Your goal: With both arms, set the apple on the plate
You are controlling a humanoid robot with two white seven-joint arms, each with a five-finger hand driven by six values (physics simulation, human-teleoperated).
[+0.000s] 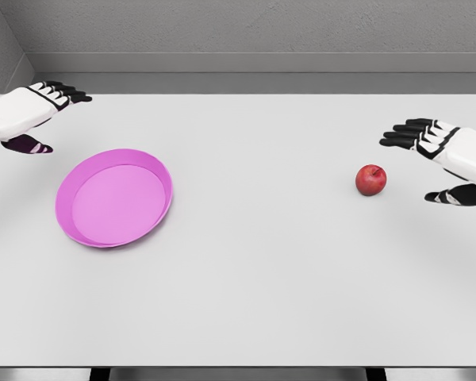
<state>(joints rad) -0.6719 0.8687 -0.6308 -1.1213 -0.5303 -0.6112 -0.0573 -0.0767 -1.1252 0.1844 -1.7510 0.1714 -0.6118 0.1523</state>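
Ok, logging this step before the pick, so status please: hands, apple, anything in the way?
Left hand open, beside pink plate. Right hand open, just right of red apple, not touching. Apple on table, plate empty. Path between clear.

A plate (114, 198) lies on the left half of the desk (285, 294), with an apple (370, 180) well apart from it on the right half, slightly farther back. The left robot hand (33, 111) hangs at the left edge, behind and left of the plate. The right robot hand (444, 163) is at the right edge, just beside the apple on its right, not touching it.
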